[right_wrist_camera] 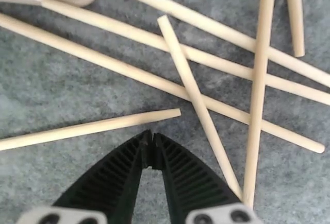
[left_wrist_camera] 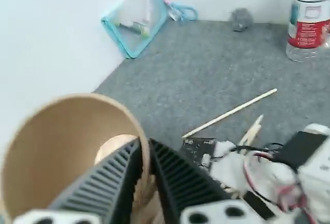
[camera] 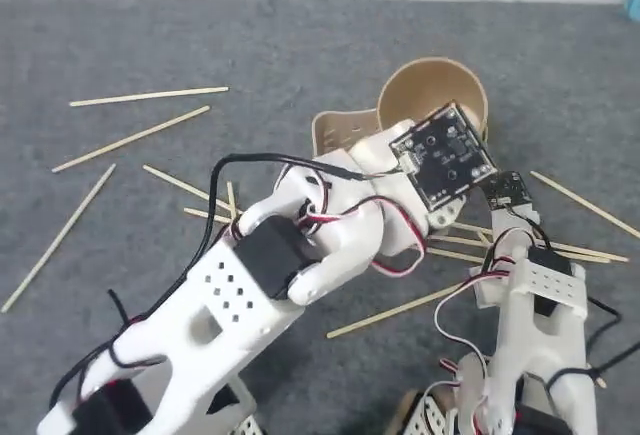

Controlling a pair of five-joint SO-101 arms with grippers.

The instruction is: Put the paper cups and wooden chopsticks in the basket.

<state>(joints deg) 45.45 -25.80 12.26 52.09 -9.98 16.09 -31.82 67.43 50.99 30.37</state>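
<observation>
A tan paper cup (camera: 432, 95) is held in the air right of centre over the grey carpet. My left gripper (left_wrist_camera: 144, 144) is shut on the near wall of this cup (left_wrist_camera: 62, 147), one finger inside and one outside. The tan basket (camera: 342, 133) stands just left of it, partly hidden by the left arm. Several wooden chopsticks (right_wrist_camera: 196, 92) lie crossed under my right gripper (right_wrist_camera: 152, 137), which hangs shut with nothing in it, its tips by the end of one chopstick (right_wrist_camera: 93, 127). A clear pouch with turquoise edges (left_wrist_camera: 136, 26) stands by the wall.
More chopsticks (camera: 130, 138) lie scattered over the left half of the carpet, and one (camera: 585, 205) lies at the far right. A plastic bottle (left_wrist_camera: 309, 20) stands beyond the right arm (camera: 530, 295). The white wall borders the far edge.
</observation>
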